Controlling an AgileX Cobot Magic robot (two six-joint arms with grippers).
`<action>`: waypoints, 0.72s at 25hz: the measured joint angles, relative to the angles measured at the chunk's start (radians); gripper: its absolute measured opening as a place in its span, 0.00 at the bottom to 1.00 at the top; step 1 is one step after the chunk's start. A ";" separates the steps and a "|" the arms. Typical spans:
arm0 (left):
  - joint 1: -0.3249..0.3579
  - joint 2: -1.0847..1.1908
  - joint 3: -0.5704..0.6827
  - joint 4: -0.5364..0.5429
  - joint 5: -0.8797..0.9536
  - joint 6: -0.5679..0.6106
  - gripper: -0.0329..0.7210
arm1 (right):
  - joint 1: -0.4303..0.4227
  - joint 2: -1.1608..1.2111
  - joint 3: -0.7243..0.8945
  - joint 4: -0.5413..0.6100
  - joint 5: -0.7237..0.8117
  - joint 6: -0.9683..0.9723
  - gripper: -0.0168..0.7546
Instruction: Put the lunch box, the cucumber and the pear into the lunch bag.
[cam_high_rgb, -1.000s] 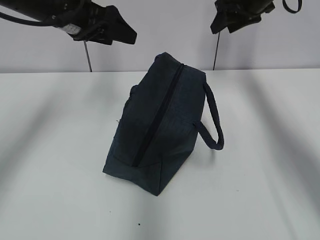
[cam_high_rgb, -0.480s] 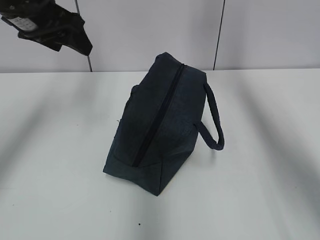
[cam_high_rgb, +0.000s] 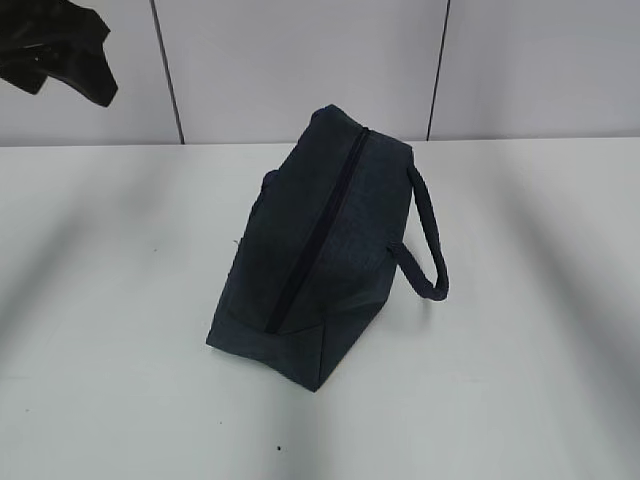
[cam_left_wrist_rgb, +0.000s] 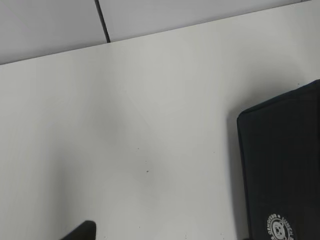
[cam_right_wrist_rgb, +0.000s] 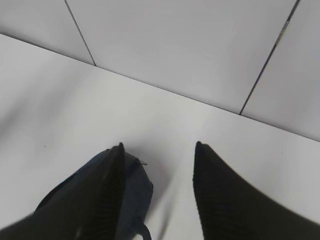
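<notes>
both sets of fingers spread and empty: right fingers (cam_right_wrist_rgb: 159, 165) hang above the zipped lunch bag (cam_high_rgb: 320, 250), left fingers (cam_high_rgb: 60, 50) well aside, apparently packing done.

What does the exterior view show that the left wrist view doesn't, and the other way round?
Only the exterior view shows the whole lunch bag standing on the table, its zipper closed along the top ridge, its strap handle looping out to the right, and part of the left arm's pincer high in the top-left corner. Only the left wrist view shows the bag's white round logo on its side panel. Both show the dark navy bag, the white table and the panelled wall behind. Neither shows the lunch box, cucumber or pear.
</notes>
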 joint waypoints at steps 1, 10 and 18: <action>0.000 -0.014 0.000 0.000 0.011 -0.005 0.70 | 0.000 -0.024 0.026 -0.011 0.002 0.000 0.49; 0.000 -0.176 0.000 0.003 0.119 -0.016 0.70 | 0.000 -0.321 0.356 -0.073 0.002 0.002 0.47; 0.000 -0.385 0.000 0.004 0.169 -0.027 0.70 | 0.000 -0.637 0.618 -0.094 0.004 0.007 0.45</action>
